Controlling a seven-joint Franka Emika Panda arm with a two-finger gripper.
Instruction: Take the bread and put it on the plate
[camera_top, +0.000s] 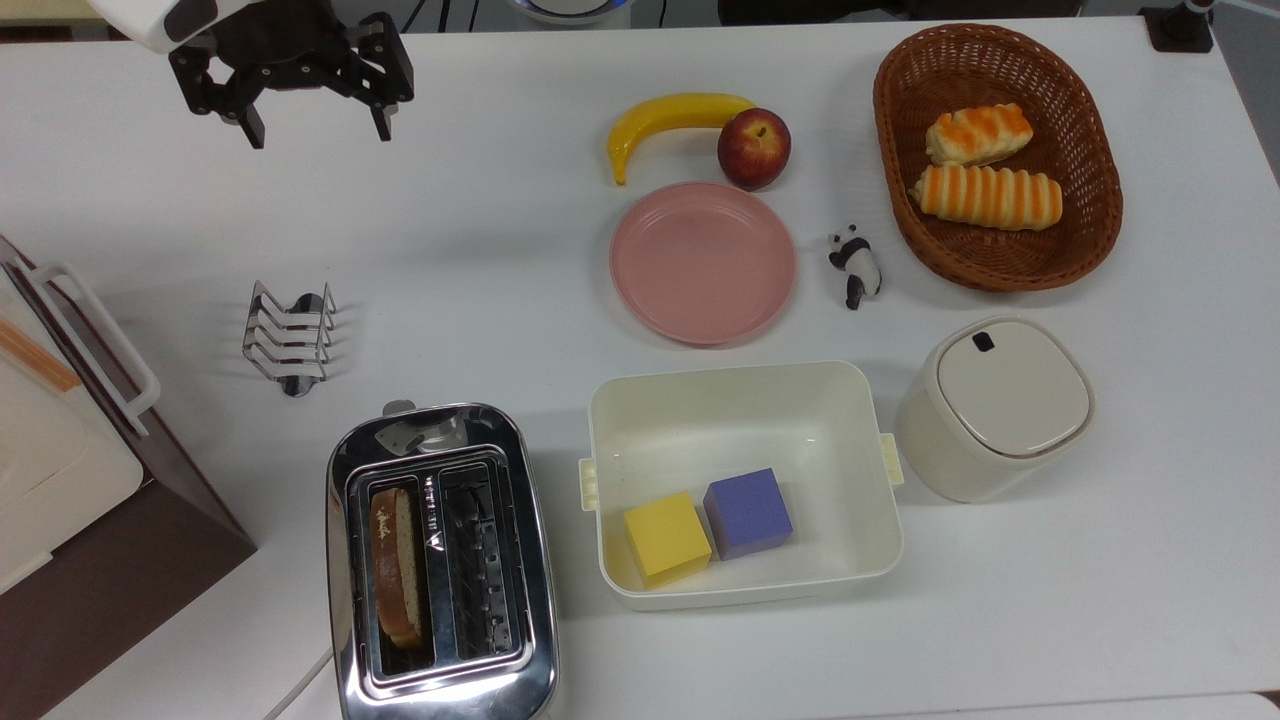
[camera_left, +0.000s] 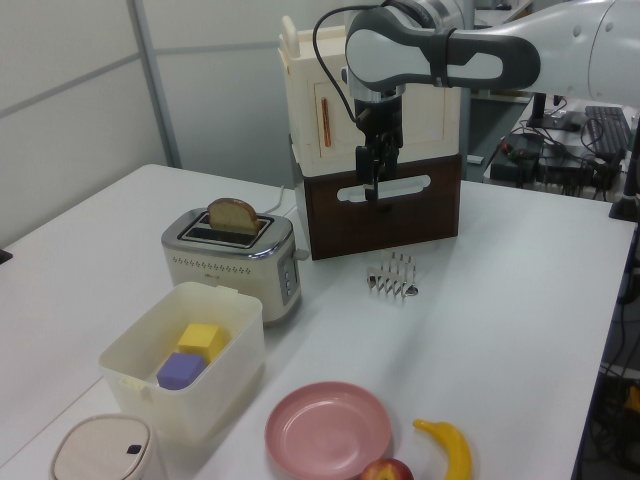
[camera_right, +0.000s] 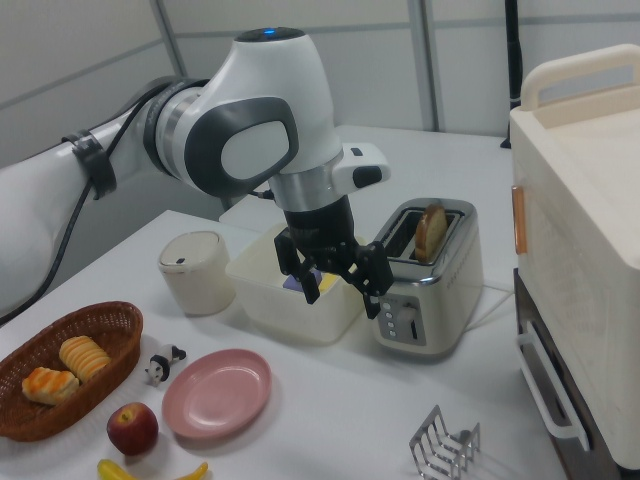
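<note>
Standing upright in the toaster's (camera_top: 440, 560) slot at the top view's lower left, the bread (camera_top: 395, 567) is looking light, soft and crushable; I am planning to pinch its exposed top crust gently. My gripper (camera_top: 312, 128) is hovering released and empty, upper left, well apart from the plate (camera_top: 702, 262).

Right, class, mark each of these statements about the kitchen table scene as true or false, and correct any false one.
1. The bread stands in a slot of the toaster. True.
2. The plate has an apple lying on it. False: the plate is bare; the apple sits on the table beside it.
3. The gripper is open and holds nothing. True.
4. The white tub holds a yellow block and a red block. False: the blocks are yellow and purple.
5. Two striped rolls lie in the wicker basket. True.
</note>
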